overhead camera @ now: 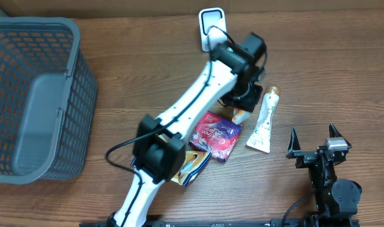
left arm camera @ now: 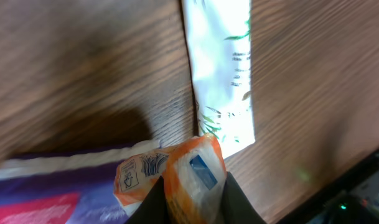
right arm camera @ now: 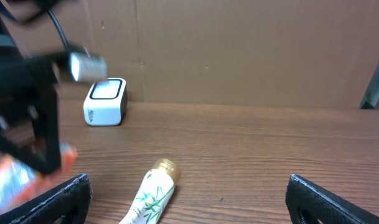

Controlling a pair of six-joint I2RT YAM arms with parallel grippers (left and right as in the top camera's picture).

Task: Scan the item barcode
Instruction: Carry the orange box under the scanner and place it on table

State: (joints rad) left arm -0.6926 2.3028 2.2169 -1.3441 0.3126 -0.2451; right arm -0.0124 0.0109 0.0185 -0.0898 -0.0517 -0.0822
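Observation:
My left gripper (overhead camera: 242, 111) is shut on a small orange and white packet (left arm camera: 195, 174), pinched between the dark fingers (left arm camera: 239, 202) well above the table. A barcode shows on the packet's folded flap (left arm camera: 153, 164). The white scanner (overhead camera: 210, 28) stands at the table's far edge, behind the left arm; it also shows in the right wrist view as a white scanner box (right arm camera: 106, 101). My right gripper (overhead camera: 318, 148) rests open near the front right with nothing between its fingers (right arm camera: 58, 202).
A white tube with a gold cap (overhead camera: 264, 120) lies right of the held packet. A purple snack packet (overhead camera: 214, 135) and a yellow-blue packet (overhead camera: 192, 165) lie under the left arm. A grey basket (overhead camera: 34, 101) fills the left side.

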